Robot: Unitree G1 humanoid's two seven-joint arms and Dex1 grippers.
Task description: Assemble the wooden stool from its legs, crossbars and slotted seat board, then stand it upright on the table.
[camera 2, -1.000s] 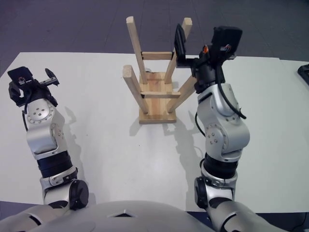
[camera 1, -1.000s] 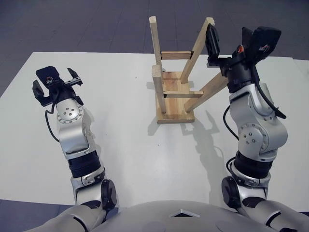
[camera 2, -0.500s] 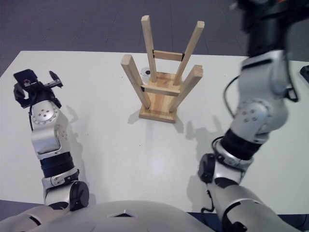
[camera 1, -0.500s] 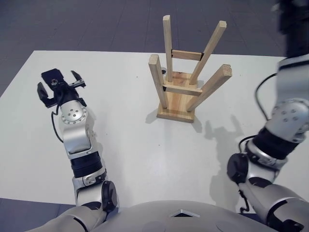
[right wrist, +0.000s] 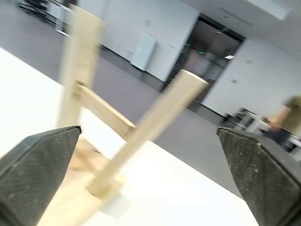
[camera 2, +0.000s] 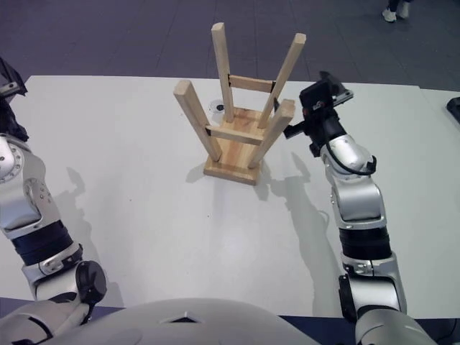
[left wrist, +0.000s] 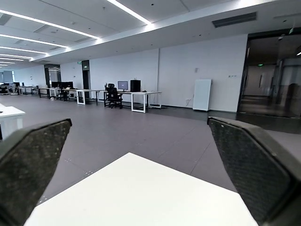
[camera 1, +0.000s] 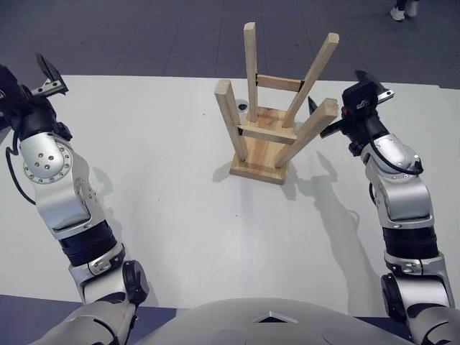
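The wooden stool (camera 1: 262,144) rests upside down on the white table (camera 1: 180,194), with its seat board (camera 1: 257,167) flat and its legs pointing up and splayed. Two crossbars (camera 1: 277,82) join the legs. My right gripper (camera 1: 346,100) is open just right of the near right leg (camera 1: 309,133), close to its top end. In the right wrist view the wide-apart pads (right wrist: 37,174) frame the far right leg (right wrist: 146,136), and nothing is gripped. My left gripper (camera 1: 27,80) is open, far to the left above the table's far left corner. Its fingers (left wrist: 254,160) hold nothing.
A small white round object (camera 1: 244,106) lies on the table just behind the stool. A black item (camera 2: 454,105) sits at the table's far right edge. Bare table stretches in front of the stool and to its left.
My right gripper left the far right leg, swung up, and has come down open beside the near right leg. The stool turned slightly. My left arm rose and moved outward to the left.
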